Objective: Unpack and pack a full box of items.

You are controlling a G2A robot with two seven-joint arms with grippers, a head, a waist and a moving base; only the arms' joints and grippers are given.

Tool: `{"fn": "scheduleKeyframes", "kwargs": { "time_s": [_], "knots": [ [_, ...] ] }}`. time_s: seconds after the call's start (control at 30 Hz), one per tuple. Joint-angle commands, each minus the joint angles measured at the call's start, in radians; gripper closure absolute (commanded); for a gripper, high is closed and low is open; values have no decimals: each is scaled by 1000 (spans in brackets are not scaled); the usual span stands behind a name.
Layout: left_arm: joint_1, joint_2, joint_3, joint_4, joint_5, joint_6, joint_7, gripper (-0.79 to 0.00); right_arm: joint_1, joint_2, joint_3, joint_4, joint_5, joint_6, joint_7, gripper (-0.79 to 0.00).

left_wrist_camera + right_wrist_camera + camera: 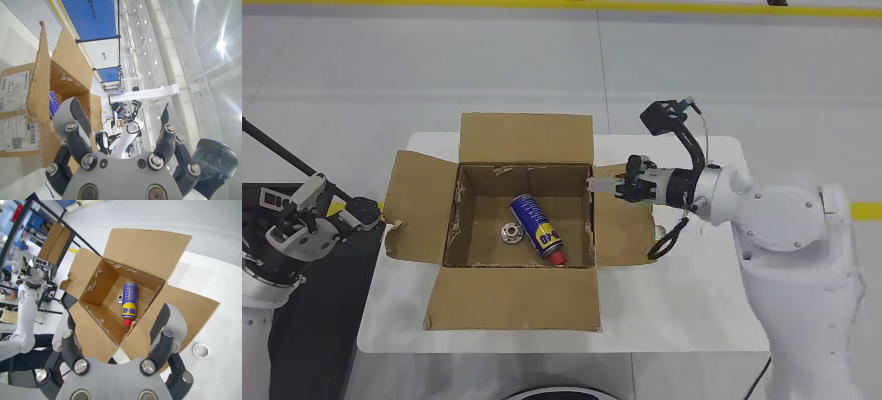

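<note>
The cardboard box (pixel 527 135) stands open on the white table (pixel 682 300) with all four flaps folded out. On its floor a blue spray can (pixel 537 227) lies on its side, its red cap pointing toward the corner nearest the right arm. A small metal flange (pixel 510 233) lies just beside it; I cannot tell whether they touch. The right gripper (pixel 594 186) hovers at the box's right wall with its fingers spread and nothing between them. The left gripper (pixel 121 106) hangs off the table's left side, likewise open and empty. The step in hand looks like unpacking, starting with the can. To do it well, the right gripper should clear the torn wall edge and descend steeply. It should turn so the jaws straddle the can across its middle, not along it, and close firmly, since a round can tends to roll away. Keeping the fingers off the flange avoids dragging it along.
</note>
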Motion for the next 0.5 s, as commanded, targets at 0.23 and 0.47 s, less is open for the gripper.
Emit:
{"fn": "scheduleKeyframes", "kwargs": {
  "time_s": [0.23, 0.47],
  "knots": [
    [42, -6, -32, -23, -6, -4, 22, -785, 267, -87, -423, 302, 15, -101, -35, -785],
    [42, -6, -32, -23, -6, -4, 22, -785, 375, -177, -658, 481, 4, -90, -58, -785]
  ]
}}
